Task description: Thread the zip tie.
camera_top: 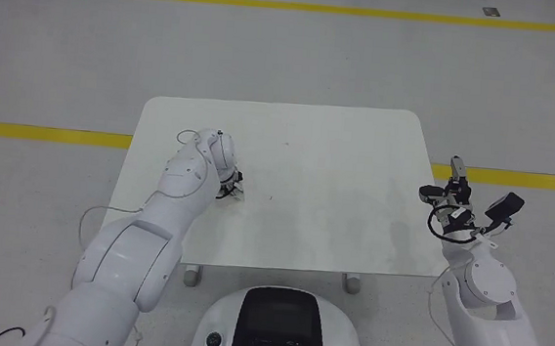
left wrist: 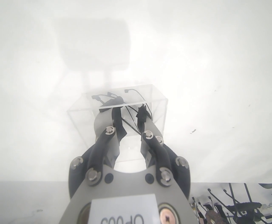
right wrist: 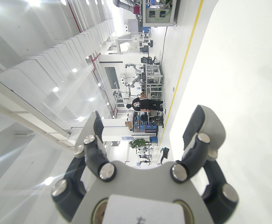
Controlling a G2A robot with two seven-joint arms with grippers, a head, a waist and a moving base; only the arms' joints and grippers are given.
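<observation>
- A small clear plastic box point(left wrist: 159, 99) stands on the left part of the white worktop point(camera_top: 337, 168), so that the thin black zip ties point(left wrist: 130, 121) are gathered in one place for picking.
- The left gripper point(left wrist: 129, 113) is set down inside the box from above. Its fingers are narrowed with a gap left between them, and black strands are seen crossing that gap.
- Whether a tie is touched by either pad cannot be told, as the tips are blurred behind the box wall.
- The right gripper point(right wrist: 148, 111) is held spread wide and empty just off the worktop's right edge, probably parked to take a tie's free end.
- Threading is judged not yet begun.
</observation>
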